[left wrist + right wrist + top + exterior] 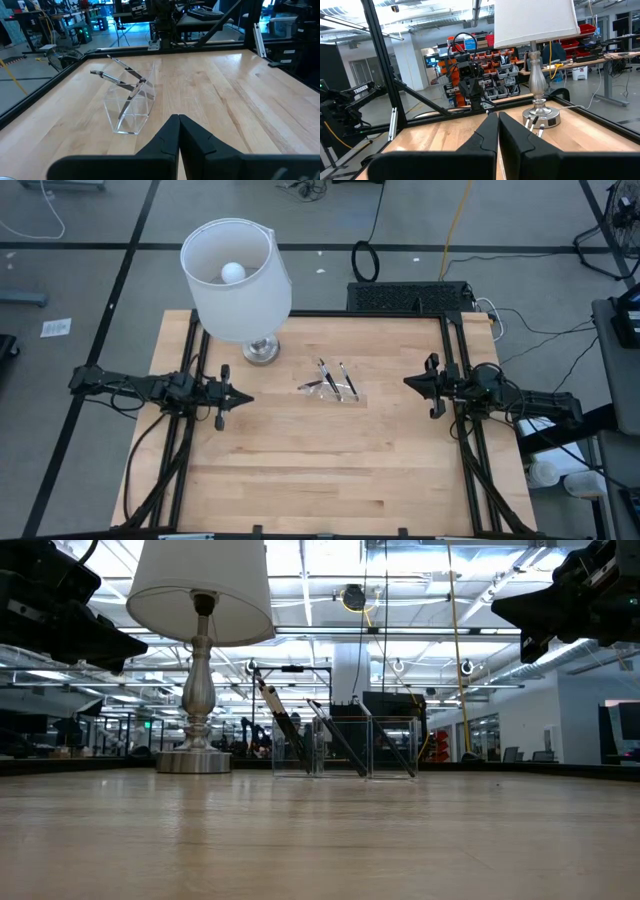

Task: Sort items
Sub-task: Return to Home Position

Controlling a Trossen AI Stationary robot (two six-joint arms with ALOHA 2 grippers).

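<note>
Near the middle of the pale, planked wooden table (320,480), a small clear plastic organizer (355,393) with thin upright walls holds the items (326,376). They are thin dark brush-like sticks with silvery ends, leaning tilted in its compartments with their tips above the rim. At 10 o'clock from it, near but apart, stands a lamp (237,285) with a smooth white drum shade, a turned polished metal stem and a round base. Black metal rails (320,313) line the table's far and side edges, and bare wood lies wide open toward 6 o'clock. At 9 o'clock, well apart from the sticks, the left gripper (248,397) hangs above the table, its dark fingers pressed together on nothing. At 3 o'clock, likewise well apart, the right gripper (406,382) is closed and empty.
</note>
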